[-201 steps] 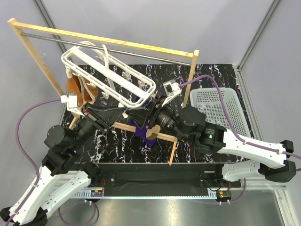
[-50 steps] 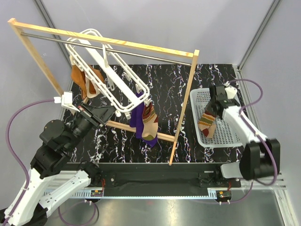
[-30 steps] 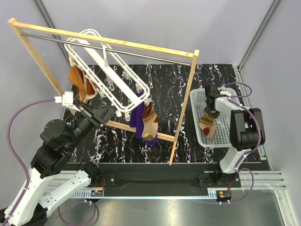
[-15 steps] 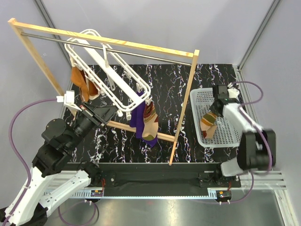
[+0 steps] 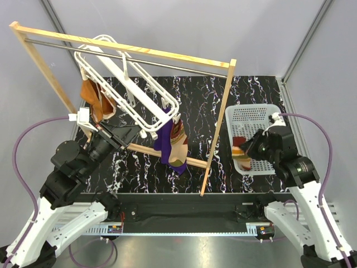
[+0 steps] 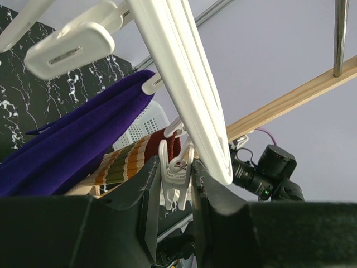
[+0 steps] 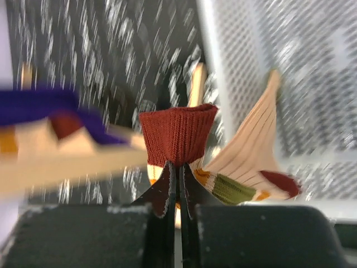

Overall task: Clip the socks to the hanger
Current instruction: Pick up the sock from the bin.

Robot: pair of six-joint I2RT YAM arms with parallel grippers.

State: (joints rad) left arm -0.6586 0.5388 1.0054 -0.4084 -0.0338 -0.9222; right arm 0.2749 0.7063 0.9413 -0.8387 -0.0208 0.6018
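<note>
Leftmost, the left gripper (image 6: 175, 192) presses its two fingers against either side of a white clip peg (image 6: 176, 177), pinching it. Directly above that gripper runs the hanger (image 5: 128, 89), a white double-railed frame hung from the metal rod (image 5: 189, 67) of a wooden rack (image 5: 167, 56). Its long axis slants from the far left toward the near right and ends over the fingertips. An orange cloth (image 5: 91, 97) dangles at the end away from the gripper. Just beyond the fingertips a purple cloth (image 5: 163, 142) drapes from the near end. Touching its right side is the hanging sock (image 5: 177, 138), long axis vertical, maroon cuff uppermost, with tan and orange bands below. Well to the right, the right gripper (image 7: 177, 167) is closed tight on the maroon cuff of the held sock (image 7: 178, 134). The cuff stands above the fingertips, while the foot stretches off to the gripper's right in tan, orange, green and maroon stripes, over the white basket (image 5: 254, 114).
</note>
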